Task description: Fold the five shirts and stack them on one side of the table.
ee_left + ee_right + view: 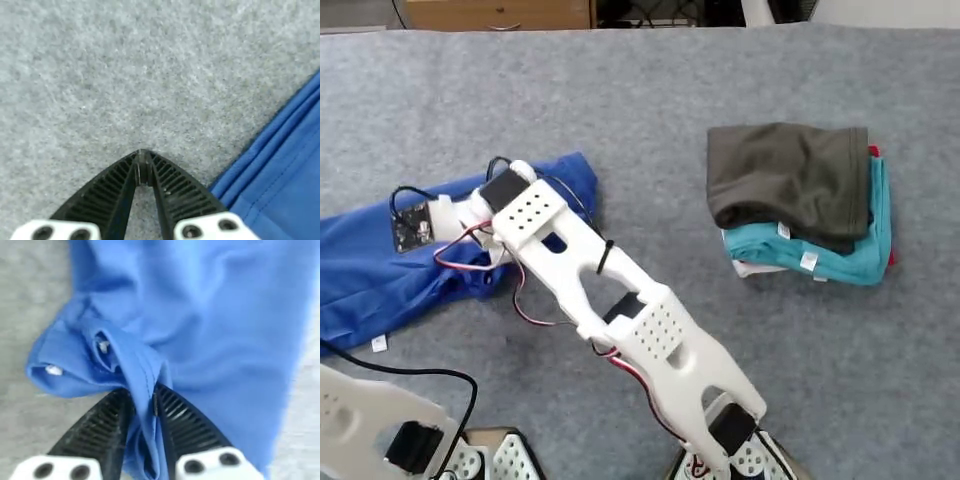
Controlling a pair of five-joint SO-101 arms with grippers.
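A blue shirt [375, 275] lies crumpled at the table's left side. My right gripper [143, 396] is shut on a bunched fold of the blue shirt [200, 315] near its collar; its arm stretches across from the near middle, with the gripper [432, 222] at the shirt's lower edge. At the right sits a stack of folded shirts: a dark olive one [790, 175] on top, a teal one [845, 255] under it, then a white sliver [750, 268] and a red edge [873, 152]. My left gripper [144, 161] is shut with nothing in it, low over grey felt beside the blue shirt's hem [280, 165].
Grey felt [650, 100] covers the whole table. A wooden cabinet [500, 12] stands beyond the far edge. The left arm's body [370, 420] sits at the near left corner. Open felt lies between the blue shirt and the stack.
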